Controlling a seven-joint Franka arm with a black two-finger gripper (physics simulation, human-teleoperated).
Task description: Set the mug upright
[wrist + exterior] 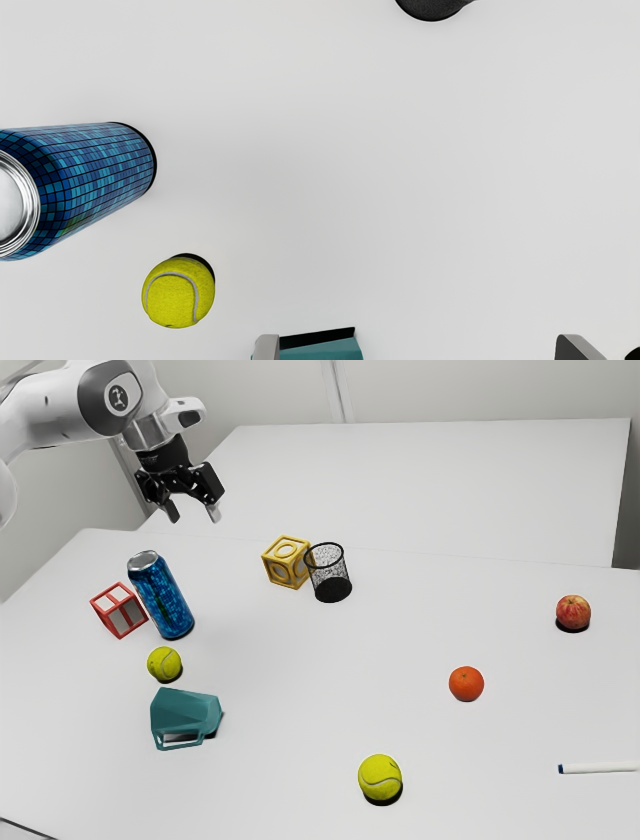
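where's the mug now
The teal mug lies on its side toward the exterior view's left, just nearer the camera than the tennis ball by the blue can.

Wrist view edges chopped the can, the basket and the mug, a finger masking more mug! A dark scrap defied naming; the exterior view's right edge clipped the marker!

The table carries a tipped mug, can, tennis balls, cubes, mesh cup, orange, apple and marker.
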